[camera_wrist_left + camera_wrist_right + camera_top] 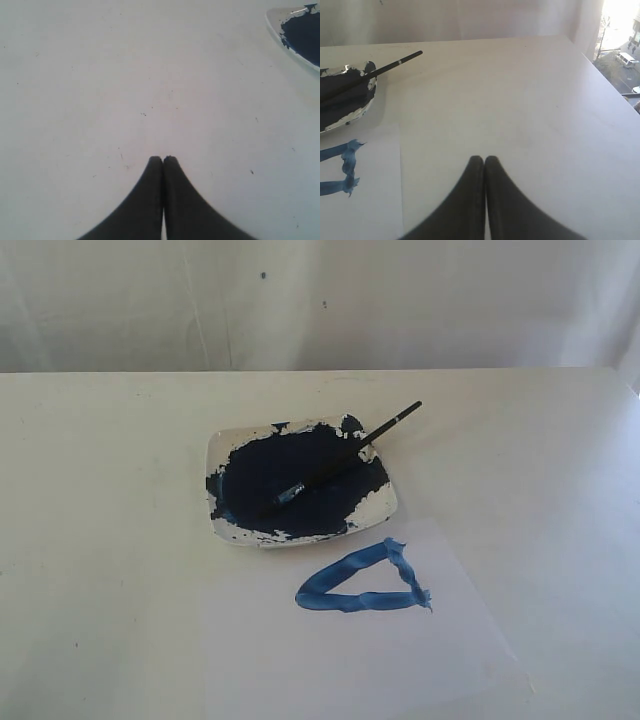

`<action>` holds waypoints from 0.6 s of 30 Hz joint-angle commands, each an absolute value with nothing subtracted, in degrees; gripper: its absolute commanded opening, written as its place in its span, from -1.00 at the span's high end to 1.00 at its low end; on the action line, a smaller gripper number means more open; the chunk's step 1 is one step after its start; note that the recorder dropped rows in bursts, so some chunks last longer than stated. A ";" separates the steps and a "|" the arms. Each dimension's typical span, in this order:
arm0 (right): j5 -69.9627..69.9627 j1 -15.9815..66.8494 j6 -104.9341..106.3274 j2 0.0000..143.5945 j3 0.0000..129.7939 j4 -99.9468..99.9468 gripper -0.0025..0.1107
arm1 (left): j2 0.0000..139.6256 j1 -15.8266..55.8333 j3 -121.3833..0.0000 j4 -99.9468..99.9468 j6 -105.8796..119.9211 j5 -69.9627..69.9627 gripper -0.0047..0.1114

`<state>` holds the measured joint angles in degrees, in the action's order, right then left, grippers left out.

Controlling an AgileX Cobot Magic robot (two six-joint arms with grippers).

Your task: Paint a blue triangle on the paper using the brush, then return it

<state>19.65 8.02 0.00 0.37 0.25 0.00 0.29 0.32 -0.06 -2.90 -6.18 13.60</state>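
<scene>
A bright-blue triangle [365, 582] [342, 167] is painted on the white paper [340, 650] [365, 210] in front of the paint dish [385, 510] [350, 115] [277, 27]. The black-handled brush [345, 455] [380, 71] lies in the dish, its tip in the dark navy paint and its handle sticking out over the far right rim. Neither gripper shows in the exterior view. My left gripper [163, 159] is shut and empty over bare table, well away from the dish. My right gripper [484, 159] is shut and empty beside the paper's edge.
The white table [110, 540] runs to a back edge against a pale wall. In the right wrist view the table's right edge [615, 90] drops off beside a bright window.
</scene>
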 commanded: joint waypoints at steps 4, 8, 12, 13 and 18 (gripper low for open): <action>19.21 8.32 0.00 0.00 0.00 0.30 0.96 | 0.00 0.69 0.00 -3.11 -6.01 12.09 0.92; 19.21 8.32 0.00 0.00 0.00 0.30 0.96 | 0.00 1.22 0.00 -3.11 -6.01 11.95 0.92; 19.21 8.32 0.00 0.00 0.00 0.30 0.96 | 0.00 3.15 0.00 -3.11 -6.01 11.95 0.92; 19.21 8.32 0.00 0.00 0.00 0.30 0.96 | 0.00 3.15 0.00 -3.11 -6.01 11.95 0.92; 19.21 8.32 0.00 0.00 0.00 0.30 0.96 | 0.00 3.15 0.00 -3.11 -6.01 11.95 0.92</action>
<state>19.65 8.02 0.00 0.37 0.25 0.00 0.29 2.74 -0.06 -2.90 -6.18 12.21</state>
